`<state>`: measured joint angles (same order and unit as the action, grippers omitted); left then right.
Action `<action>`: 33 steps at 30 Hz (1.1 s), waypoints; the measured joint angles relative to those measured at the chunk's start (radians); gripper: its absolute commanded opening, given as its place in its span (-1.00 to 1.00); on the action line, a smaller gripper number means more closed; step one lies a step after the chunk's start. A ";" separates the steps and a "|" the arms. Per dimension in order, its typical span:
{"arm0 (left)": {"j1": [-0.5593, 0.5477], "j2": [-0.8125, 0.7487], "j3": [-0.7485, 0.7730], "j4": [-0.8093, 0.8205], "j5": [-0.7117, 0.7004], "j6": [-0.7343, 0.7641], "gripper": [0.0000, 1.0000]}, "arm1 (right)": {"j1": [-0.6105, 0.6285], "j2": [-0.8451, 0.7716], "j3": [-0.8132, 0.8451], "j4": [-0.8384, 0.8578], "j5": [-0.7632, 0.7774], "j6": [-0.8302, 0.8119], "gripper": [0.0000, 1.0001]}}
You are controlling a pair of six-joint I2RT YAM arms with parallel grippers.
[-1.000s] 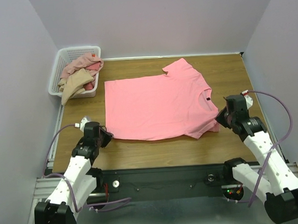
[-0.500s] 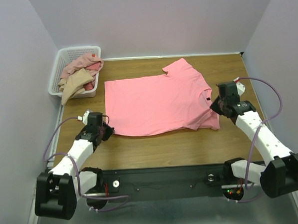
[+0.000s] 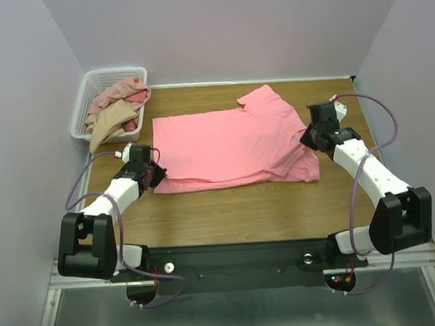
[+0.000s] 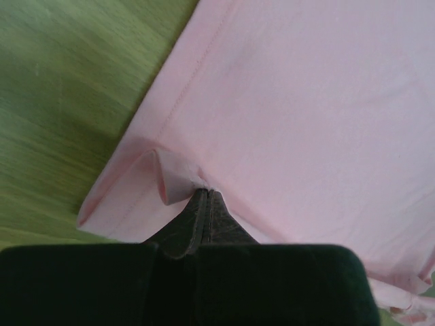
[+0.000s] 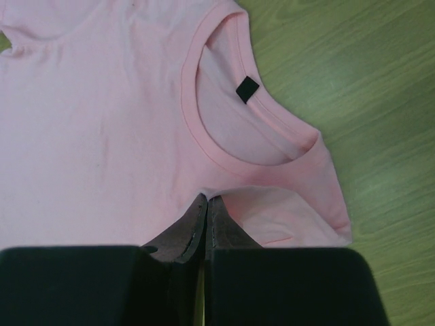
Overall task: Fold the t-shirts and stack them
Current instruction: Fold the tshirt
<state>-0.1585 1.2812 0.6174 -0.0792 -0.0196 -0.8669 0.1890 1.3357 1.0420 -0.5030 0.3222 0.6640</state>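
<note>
A bright salmon-pink t-shirt point(image 3: 227, 144) lies spread on the wooden table, its near edge folded over onto itself. My left gripper point(image 3: 157, 173) is shut on the shirt's hem corner point(image 4: 180, 178) at the left. My right gripper point(image 3: 308, 140) is shut on the shirt's shoulder fabric point(image 5: 224, 193) just below the neck opening with its black tag point(image 5: 247, 89). Both pinch folded cloth and hold it over the shirt's body. More t-shirts, dusty pink, rose and tan point(image 3: 116, 110), lie heaped in the basket.
A white plastic lattice basket point(image 3: 89, 89) stands at the back left corner, with a tan shirt hanging over its front rim. Bare wooden table point(image 3: 242, 213) lies between the shirt and the near edge. Grey walls close in on three sides.
Both grippers have moved away from the near edge, carrying the shirt's near edge up and over its body. The fold now lies further back and the shirt looks narrower.
</note>
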 measured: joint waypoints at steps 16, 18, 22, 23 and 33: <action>0.056 0.155 0.119 0.051 -0.005 0.079 -1.00 | 0.000 0.222 0.140 0.078 0.008 -0.081 -0.99; 0.056 0.181 0.120 0.054 -0.004 0.084 -1.00 | 0.000 0.244 0.154 0.085 0.010 -0.089 -0.99; 0.056 0.210 0.127 0.061 -0.008 0.093 -1.00 | 0.000 0.285 0.183 0.101 0.013 -0.104 -0.99; 0.056 0.220 0.136 0.061 -0.011 0.097 -1.00 | 0.000 0.295 0.190 0.103 0.014 -0.110 -0.99; 0.056 0.304 0.191 0.091 -0.019 0.120 -0.44 | 0.000 0.417 0.254 0.140 0.019 -0.140 -0.98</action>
<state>-0.1028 1.5856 0.8085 0.0116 -0.0387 -0.7471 0.1890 1.7523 1.2964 -0.3634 0.3408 0.5236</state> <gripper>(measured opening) 0.070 0.022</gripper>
